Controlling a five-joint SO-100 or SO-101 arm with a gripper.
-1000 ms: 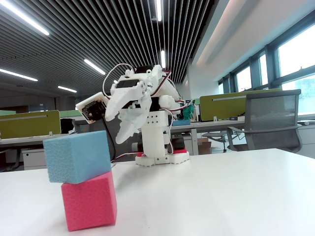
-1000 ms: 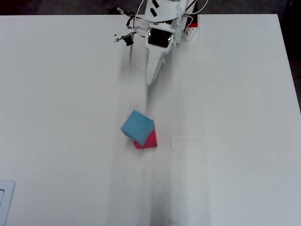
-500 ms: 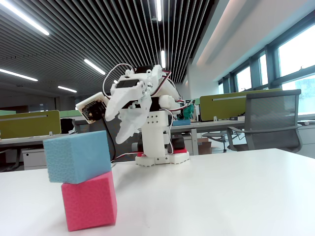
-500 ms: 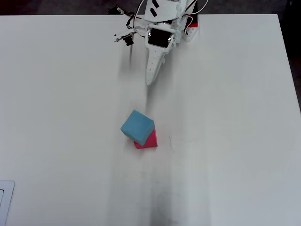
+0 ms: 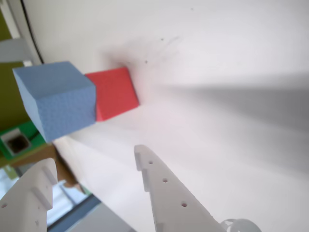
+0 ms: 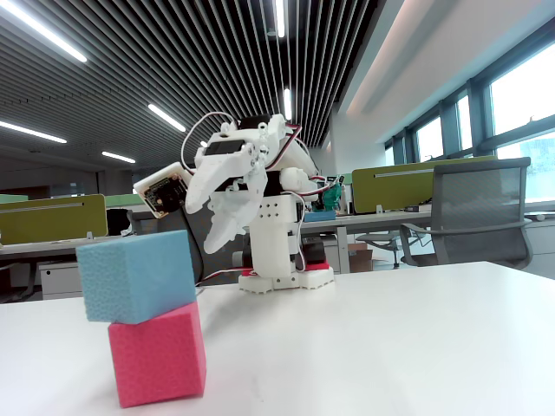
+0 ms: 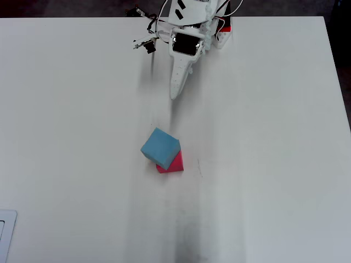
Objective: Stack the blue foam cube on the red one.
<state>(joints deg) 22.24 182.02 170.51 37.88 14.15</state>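
Note:
The blue foam cube (image 7: pixel 159 147) rests on top of the red one (image 7: pixel 175 164), twisted and shifted so it overhangs one side; the fixed view shows the blue foam cube (image 6: pixel 137 273) sitting on the red one (image 6: pixel 158 355), jutting out to the left. My gripper (image 7: pixel 174 96) hangs near the arm's base, well apart from the stack, and touches neither cube. In the wrist view both cubes lie ahead, blue (image 5: pixel 53 99) and red (image 5: pixel 116 92), and the gripper (image 5: pixel 94 159) is open with nothing between its white fingers.
The arm's base (image 7: pixel 219 33) stands at the far edge of the white table (image 7: pixel 274 164). A pale flat object (image 7: pixel 4 235) pokes in at the lower left corner of the overhead view. An office chair (image 6: pixel 481 212) stands behind the table.

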